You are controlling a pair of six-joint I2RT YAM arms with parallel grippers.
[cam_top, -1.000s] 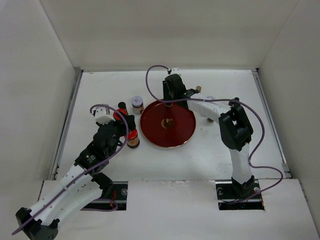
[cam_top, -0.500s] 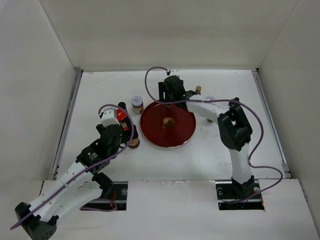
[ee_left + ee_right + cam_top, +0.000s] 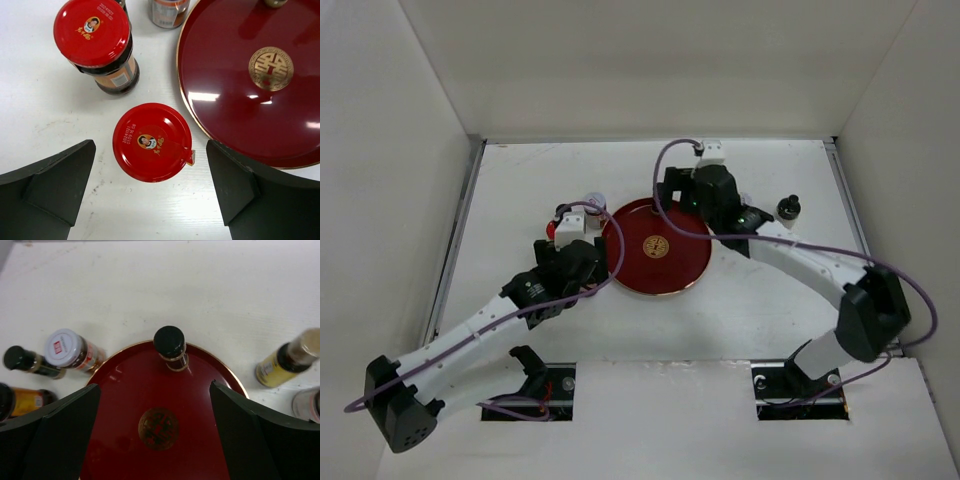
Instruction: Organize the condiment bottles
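The left hand (image 3: 150, 150) hangs wide open straight over the nearer red-capped jar (image 3: 151, 141), which stands upright on the desk (image 3: 45, 120), centred in its gap, with the tray (image 3: 240, 125) rim just beside it at 3 o'clock. A second red-capped jar (image 3: 92, 32) crowds in at 11 o'clock. The right hand (image 3: 155, 390), also wide, hovers over the tray, where a black-capped bottle (image 3: 169, 342) stands upright at its 12 o'clock.

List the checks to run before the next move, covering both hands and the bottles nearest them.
1. Left hand open: ok.
2. Nearer red-capped jar upright, centred between the left hand's fingers: ok.
3. That jar's base clear of the tray rim: cannot tell, its cap hides it.
4. Second red-capped jar clear of the left fingers: ok.
5. Right hand open: ok.
6. Black-capped bottle upright on the tray, ungripped: ok.
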